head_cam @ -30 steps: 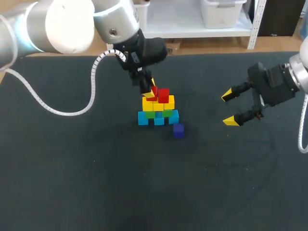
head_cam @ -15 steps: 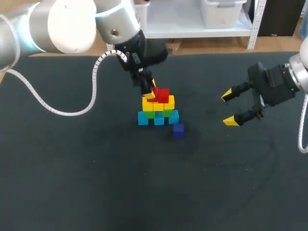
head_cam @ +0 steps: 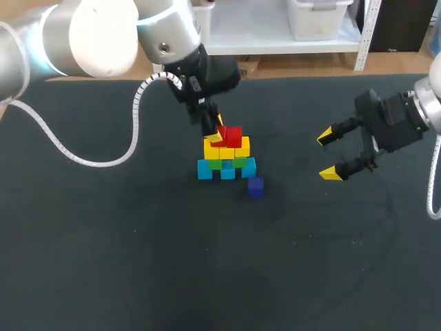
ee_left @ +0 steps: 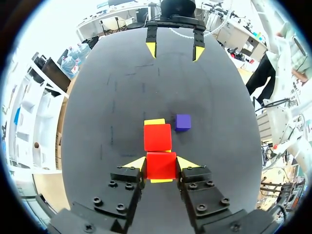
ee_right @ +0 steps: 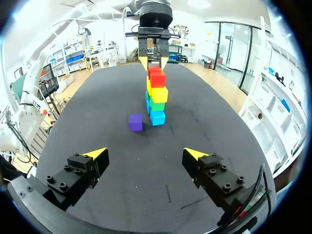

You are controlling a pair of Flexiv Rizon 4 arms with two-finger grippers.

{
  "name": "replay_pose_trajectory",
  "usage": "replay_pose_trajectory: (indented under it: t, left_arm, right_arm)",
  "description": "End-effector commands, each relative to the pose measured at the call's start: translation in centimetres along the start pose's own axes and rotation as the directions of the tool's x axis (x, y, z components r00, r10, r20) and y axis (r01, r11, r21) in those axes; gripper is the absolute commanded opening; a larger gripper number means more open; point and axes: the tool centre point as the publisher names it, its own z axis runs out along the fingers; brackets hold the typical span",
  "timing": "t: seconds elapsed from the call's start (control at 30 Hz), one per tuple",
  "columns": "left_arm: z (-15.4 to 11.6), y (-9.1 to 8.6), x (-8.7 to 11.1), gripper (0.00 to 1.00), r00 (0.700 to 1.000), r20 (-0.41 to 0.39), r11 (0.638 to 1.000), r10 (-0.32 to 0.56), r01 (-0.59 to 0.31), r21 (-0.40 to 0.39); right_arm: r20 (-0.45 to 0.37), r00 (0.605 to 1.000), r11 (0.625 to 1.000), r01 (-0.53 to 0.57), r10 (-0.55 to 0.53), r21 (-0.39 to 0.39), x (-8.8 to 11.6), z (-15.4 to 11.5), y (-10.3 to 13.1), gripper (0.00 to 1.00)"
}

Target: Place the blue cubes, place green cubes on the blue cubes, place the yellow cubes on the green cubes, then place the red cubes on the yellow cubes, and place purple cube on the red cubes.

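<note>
Gripping a red cube [ee_left: 161, 165] from two sides, the left gripper [head_cam: 216, 135] stands over the left end of the stack's top, its yellow tips pressed against the cube's flanks; that cube sits level with a second red cube [head_cam: 234, 136], the two touching, both above the yellow cubes [head_cam: 242, 147]; under the yellow row lie the green cubes [head_cam: 216, 164], and at the bottom the blue cubes [head_cam: 204, 169] rest on the dark table [head_cam: 138, 262]; the stack stands near the table's middle, somewhat to the far side; the purple cube [head_cam: 255, 187] lies alone on the table, just to the near right of the stack's base and apart from it; the right gripper [head_cam: 328, 156] hangs well to the right of the stack, its fingers spread wide with nothing between them, pointing towards the cubes.
</note>
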Motion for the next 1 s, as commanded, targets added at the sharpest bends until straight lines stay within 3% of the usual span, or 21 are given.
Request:
replay_pose_trajectory:
  t: [0.03, 0.33, 0.5, 1.0]
  left_arm:
    - [0.09, 0.31, -0.07, 0.00, 1.000, -0.001, 1.000, 0.002, -0.002, 0.007]
    - [0.12, 0.38, -0.11, 0.01, 1.000, 0.000, 1.000, 0.002, -0.002, 0.007]
    - [0.16, 0.37, -0.14, 0.18, 1.000, -0.001, 1.000, -0.001, 0.001, 0.010]
    - [0.25, 0.37, -0.22, 0.40, 1.000, -0.007, 1.000, -0.003, 0.003, 0.014]
  right_arm:
    - [0.003, 1.000, 1.000, 0.001, -0.001, -0.001, 0.05, 0.08, -0.07, 1.00]
    - [0.003, 1.000, 1.000, 0.001, -0.001, -0.001, 0.05, 0.08, -0.07, 1.00]
    - [0.003, 1.000, 1.000, 0.001, -0.001, -0.001, 0.05, 0.08, -0.07, 1.00]
    - [0.003, 1.000, 1.000, 0.001, -0.001, -0.001, 0.05, 0.08, -0.07, 1.00]
